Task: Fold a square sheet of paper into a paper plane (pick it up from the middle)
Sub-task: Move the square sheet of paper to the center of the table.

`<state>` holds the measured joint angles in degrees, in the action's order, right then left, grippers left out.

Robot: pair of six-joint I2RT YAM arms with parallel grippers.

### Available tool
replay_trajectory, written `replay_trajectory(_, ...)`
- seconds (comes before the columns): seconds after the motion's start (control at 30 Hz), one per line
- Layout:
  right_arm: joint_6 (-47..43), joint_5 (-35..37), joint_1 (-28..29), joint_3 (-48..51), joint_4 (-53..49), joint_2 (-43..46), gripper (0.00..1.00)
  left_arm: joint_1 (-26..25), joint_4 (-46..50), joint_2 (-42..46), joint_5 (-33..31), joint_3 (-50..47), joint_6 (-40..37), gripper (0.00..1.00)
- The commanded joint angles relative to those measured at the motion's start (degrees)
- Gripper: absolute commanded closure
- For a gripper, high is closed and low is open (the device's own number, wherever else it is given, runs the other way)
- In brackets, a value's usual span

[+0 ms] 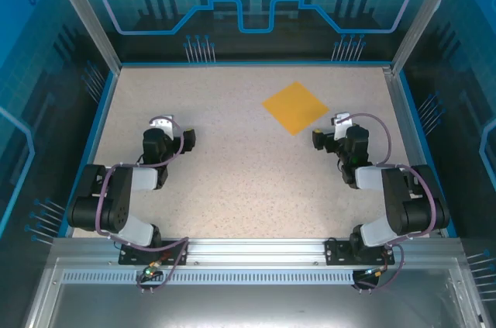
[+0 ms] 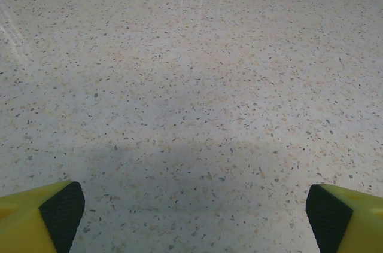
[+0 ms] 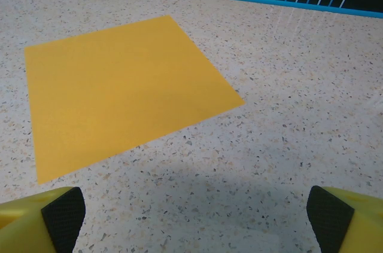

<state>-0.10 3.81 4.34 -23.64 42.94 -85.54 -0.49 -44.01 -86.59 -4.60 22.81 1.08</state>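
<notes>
The square sheet of paper (image 1: 295, 107) lies flat and unfolded on the speckled table, right of centre toward the back, turned like a diamond. In the right wrist view the square sheet of paper (image 3: 122, 88) spreads just ahead and left of the jaws. My right gripper (image 1: 335, 128) sits just right of and nearer than the sheet, open, nothing between its fingers (image 3: 63, 217). My left gripper (image 1: 172, 129) rests over bare table at the left, far from the paper, open too, with its fingers (image 2: 60, 211) wide apart. No paper plane is in view.
The table (image 1: 248, 188) is bounded by a blue rim (image 1: 256, 63) at the back and sides. Dark enclosure walls with blue patterns stand around it. An aluminium rail (image 1: 248, 250) carries both arm bases at the near edge.
</notes>
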Motion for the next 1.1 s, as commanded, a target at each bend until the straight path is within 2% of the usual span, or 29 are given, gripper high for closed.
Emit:
replay_trajectory(0.0, -0.62, -0.75, -0.95, -1.06, 0.29, -0.60, 0.01, 0.18, -0.64, -0.29, 1.33, 1.43, -1.08, 0.01)
replay_trajectory(0.9, -0.61, -1.47, -1.20, -0.86, 0.45, -0.46, 0.01, 0.32, -0.84, 0.01, 0.88, 1.10, -0.87, 0.01)
replay_trajectory(1.0, -0.51, 0.34, -0.76, -2.22, -4.40, 2.40, 0.01, 0.32, 1.98, 3.68, -2.87, 1.10, 0.70, 0.02)
replay_trajectory(1.07, 1.32, 4.41, -0.30, -5.31, -13.23, 5.94, 0.01, 0.32, 7.80, 7.60, -5.46, 2.47, 2.03, 0.01)
